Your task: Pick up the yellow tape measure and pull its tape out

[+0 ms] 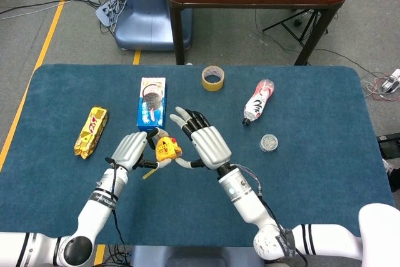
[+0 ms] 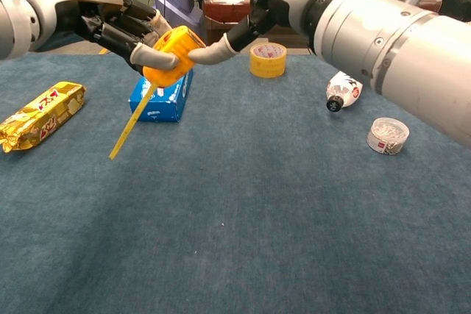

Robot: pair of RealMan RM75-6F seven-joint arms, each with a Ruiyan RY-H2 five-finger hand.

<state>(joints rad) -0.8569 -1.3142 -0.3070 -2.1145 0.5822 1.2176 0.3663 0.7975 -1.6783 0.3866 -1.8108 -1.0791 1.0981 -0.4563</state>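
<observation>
1. Head view: the left hand point(image 1: 130, 148) grips the tape measure point(image 1: 167, 149) and holds it above the table point(image 1: 312, 173), just at 6 o'clock of the blue box point(image 1: 152, 102).
2. Head view: the right hand point(image 1: 203, 142) is spread and holds nothing. Its thumb tip lies against or just beside the case at the 3 o'clock side; which of the two cannot be told here.
3. Head view: a short length of blade point(image 1: 149, 172) shows at 7 o'clock of the case.
4. Chest view: the left hand point(image 2: 118, 27) grasps the tape measure point(image 2: 171, 55) from the 9 o'clock side, well clear of the cloth.
5. Chest view: the right hand's thumb point(image 2: 213, 51) touches the case at 3 o'clock; the palm is in view near the top of the frame.
6. Chest view: the blade point(image 2: 130, 123) hangs out of the case toward 7 o'clock, free, with its end above the cloth.
7. Step in hand, as a judgement: pick-up is complete; the right hand is at the case but not yet on the blade, so the pull has not begun.
8. Next move, as a judgement: bring the right hand's fingers down to 7 o'clock of the case, pinch the blade near its free end, then draw the hands apart while the left hand grips the case firmly.
</observation>
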